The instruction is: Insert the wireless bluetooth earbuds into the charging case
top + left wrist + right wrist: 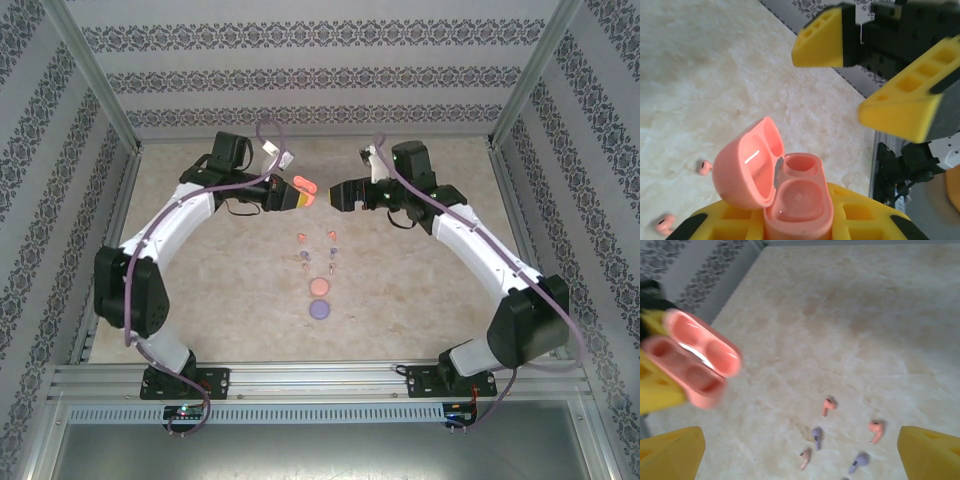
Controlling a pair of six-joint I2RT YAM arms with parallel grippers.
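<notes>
Left wrist view: we're clamping the open salmon-pink plastic charging case [799, 200] in the left jaws, right jaws hanging wide open nearby. Tiny stemmed earbuds [827, 406] are lying loose on the beige marbled desk [865, 315], so we're aiming for a matching pink one, stem-first.

Charging case [790, 200]: salmon-pink plastic, smooth, glossy; bright streak of glare inside the lid. Earbuds [827, 405]: look like smooth plastic, too small to judge finish. Fingers [822, 42] of right end effector [827, 80]: yellow plastic, matt, moulded pockets. Table [715, 75]: beige marble pattern, smooth, low sheen. Frame rail [320, 380]: bare grooved metal.
</notes>
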